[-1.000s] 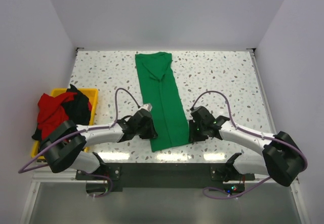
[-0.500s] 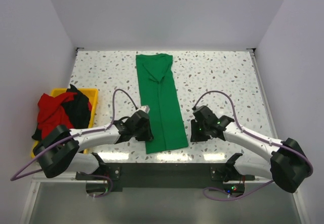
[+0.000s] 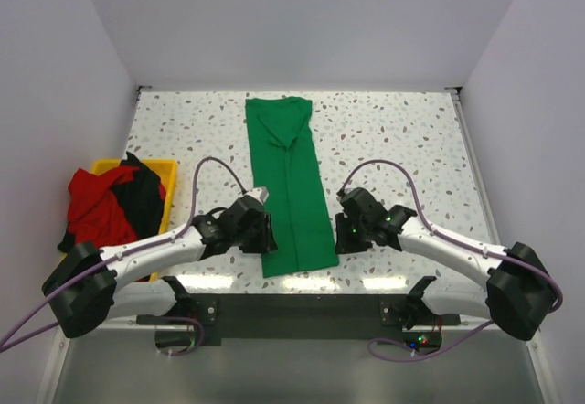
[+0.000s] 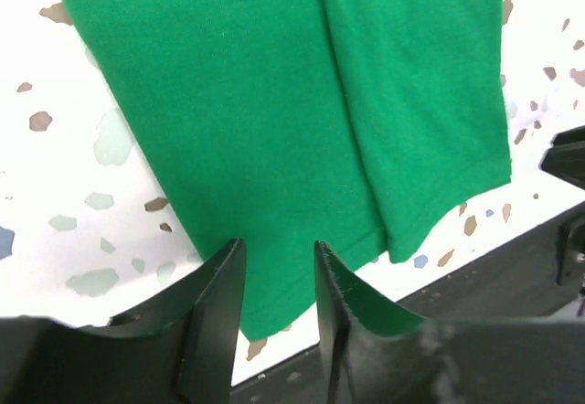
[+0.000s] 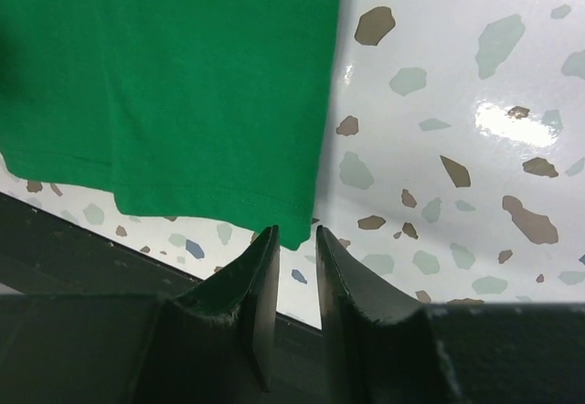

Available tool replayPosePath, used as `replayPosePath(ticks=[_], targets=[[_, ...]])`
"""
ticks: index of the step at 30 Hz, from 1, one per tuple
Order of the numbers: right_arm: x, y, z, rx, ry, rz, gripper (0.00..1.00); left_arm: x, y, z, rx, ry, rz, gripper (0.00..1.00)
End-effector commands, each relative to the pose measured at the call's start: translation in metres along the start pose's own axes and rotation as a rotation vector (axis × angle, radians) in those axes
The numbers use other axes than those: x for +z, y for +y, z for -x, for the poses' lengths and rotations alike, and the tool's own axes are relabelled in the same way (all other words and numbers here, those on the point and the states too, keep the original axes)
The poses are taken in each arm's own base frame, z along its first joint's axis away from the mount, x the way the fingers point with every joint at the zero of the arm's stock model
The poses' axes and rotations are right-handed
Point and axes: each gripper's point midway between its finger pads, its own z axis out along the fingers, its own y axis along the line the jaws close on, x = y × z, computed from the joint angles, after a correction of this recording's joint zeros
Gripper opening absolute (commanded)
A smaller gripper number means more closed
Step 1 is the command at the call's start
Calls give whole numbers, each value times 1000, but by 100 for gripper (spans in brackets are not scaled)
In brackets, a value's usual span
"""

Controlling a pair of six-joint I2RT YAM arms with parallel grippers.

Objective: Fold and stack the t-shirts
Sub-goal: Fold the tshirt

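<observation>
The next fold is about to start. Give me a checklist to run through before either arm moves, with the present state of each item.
1. Green shirt lies flat as one long strip on the table: ok.
2. Its near hem is fully on the table, not hanging over the edge: ok.
3. Left pincer is at the near left corner, jaws apart, with the cloth lying flat under the gap: ok.
4. Right pincer has a firm hold on the near right corner: not yet. The corner reaches the fingertips, but no pinch is visible.
5. Red and black shirts are in the yellow bin, away from the fold: ok.
</observation>
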Motion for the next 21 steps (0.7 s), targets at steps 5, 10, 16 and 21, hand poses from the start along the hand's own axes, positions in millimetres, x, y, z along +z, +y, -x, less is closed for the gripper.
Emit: replayPosePath(ticks=[5,10,16,21], targets=[[9,9,-2,30,16,41,29,-9,5,-18,-30,64,-12,47],[17,7,-12,43,47,50,30,-7,4,-35,-70,96,-78,50],[20,10,-15,49,55,67,31,-6,10,-42,-93,102,-80,50],[25,7,-21,55,70,66,31,-2,12,-50,-112,117,-91,50]])
